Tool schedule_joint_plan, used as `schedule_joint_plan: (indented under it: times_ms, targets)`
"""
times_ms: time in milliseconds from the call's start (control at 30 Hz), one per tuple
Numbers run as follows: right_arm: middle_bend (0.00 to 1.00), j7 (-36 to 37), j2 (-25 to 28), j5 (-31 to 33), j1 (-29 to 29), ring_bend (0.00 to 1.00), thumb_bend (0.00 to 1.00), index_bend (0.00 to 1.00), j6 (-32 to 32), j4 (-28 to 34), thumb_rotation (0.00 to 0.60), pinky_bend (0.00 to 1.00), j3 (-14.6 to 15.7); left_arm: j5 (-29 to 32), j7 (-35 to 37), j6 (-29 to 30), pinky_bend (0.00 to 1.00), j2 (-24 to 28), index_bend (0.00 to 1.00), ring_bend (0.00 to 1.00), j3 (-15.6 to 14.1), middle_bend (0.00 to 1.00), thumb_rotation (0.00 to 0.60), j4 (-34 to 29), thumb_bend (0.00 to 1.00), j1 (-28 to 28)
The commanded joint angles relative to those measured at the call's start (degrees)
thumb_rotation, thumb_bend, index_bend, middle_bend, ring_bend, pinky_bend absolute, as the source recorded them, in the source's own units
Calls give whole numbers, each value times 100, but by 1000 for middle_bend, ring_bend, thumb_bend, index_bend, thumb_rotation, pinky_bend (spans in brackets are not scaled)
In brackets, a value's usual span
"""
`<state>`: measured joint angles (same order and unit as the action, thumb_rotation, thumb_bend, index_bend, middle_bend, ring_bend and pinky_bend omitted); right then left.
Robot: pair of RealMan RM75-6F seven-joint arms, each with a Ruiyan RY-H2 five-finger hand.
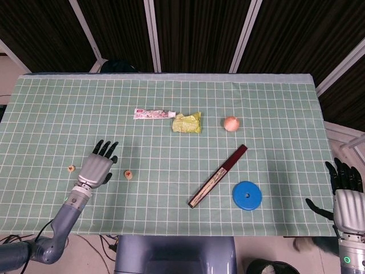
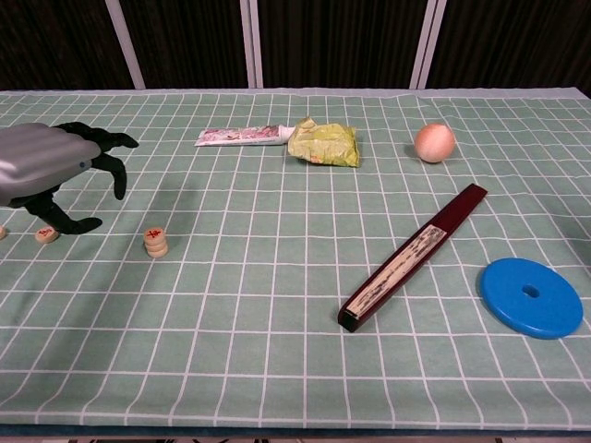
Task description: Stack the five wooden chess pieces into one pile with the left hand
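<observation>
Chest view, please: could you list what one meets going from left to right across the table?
Left hand → stack of chess pieces → toothpaste tube → yellow-green packet → folded fan → blue disc.

Head cam high, looks down on whole table (image 1: 285, 103); chest cam low, nearer, oblique; both share tabletop

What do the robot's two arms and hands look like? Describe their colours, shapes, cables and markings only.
The left hand has a silver-grey metallic back, black fingers and a ringed silver wrist, on a rounded blue-grey arm with a thin black cable beside it. The right hand matches: pale silver back, black fingers, and a small green ring light on the wrist below it.
</observation>
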<state>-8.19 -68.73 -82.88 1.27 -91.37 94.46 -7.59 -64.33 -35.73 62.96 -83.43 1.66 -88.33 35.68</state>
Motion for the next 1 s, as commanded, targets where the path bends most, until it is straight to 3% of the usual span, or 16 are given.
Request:
schedule_joint_plan:
  times_ms: [33,433,1000]
  targets:
    - [13,-5,3,8,-1,0,233,80,3,6,600,0,-3,-18,432,-129,0,55,398,0,-50,7,600,416,311,-138]
    - [13,-21,0,22,4,0,233,81,18,10,600,0,-4,-55,1137,-462,0,-294,400,0,-53,4,600,1600,311,-286]
    - [13,6,3,19,0,0,232,81,12,8,600,0,-6,-225,1086,-510,0,-396,423,0,-71,5,600,1835,311,-382]
